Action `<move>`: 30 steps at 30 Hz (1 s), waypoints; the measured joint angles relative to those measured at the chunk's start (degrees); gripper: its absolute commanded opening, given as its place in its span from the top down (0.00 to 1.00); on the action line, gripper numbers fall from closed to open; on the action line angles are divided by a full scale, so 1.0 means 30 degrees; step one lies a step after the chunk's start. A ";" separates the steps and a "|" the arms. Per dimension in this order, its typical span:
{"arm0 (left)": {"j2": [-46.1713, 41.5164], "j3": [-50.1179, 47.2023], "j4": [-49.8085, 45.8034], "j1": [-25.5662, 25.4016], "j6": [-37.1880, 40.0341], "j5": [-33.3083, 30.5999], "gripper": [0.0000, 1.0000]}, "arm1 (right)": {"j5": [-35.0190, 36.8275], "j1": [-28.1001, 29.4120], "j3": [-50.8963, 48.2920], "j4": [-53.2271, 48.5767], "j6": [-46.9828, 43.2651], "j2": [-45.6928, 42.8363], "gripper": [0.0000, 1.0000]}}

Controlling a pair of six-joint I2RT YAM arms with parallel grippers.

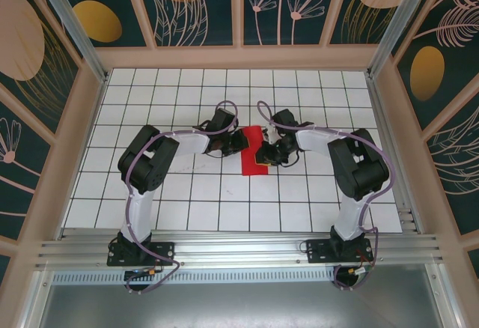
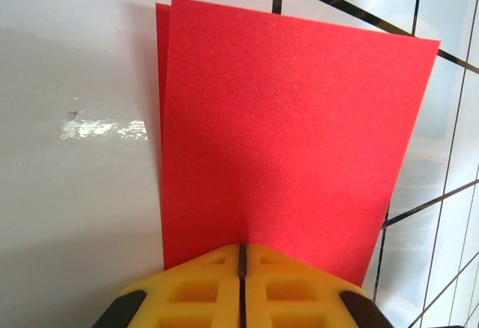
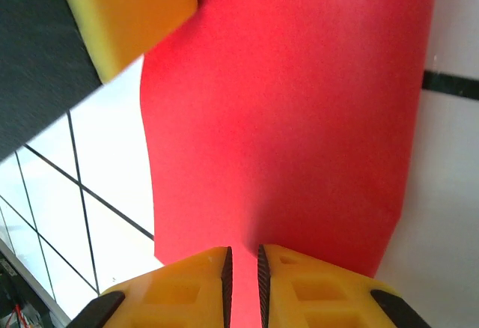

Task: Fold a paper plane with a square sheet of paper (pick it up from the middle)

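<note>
The square sheet of paper [image 1: 251, 165] is bright red and lies in the middle of the tiled table, doubled over; two stacked edges show at its far left corner [image 2: 284, 133]. My left gripper [image 1: 238, 142] is at its left edge. Its yellow jaws [image 2: 242, 247] are shut tight, tips on the sheet. My right gripper [image 1: 268, 152] reaches in from the right. Its jaws [image 3: 244, 251] stand a narrow slit apart with red paper [image 3: 299, 118] between them, and the sheet bows up there. A left finger [image 3: 127, 13] shows beyond the sheet.
The white grid-tiled table [image 1: 187, 193] is ringed by a wooden frame with patterned walls. Both arms bend inward over the centre, cables looping above them. An aluminium rail [image 1: 239, 251] runs along the near edge at the arm bases.
</note>
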 measured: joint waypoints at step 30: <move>0.0036 0.0000 0.0124 0.0000 0.0015 0.0000 0.91 | 0.0204 -0.0794 -0.1719 -0.0743 -0.0364 -0.1515 0.84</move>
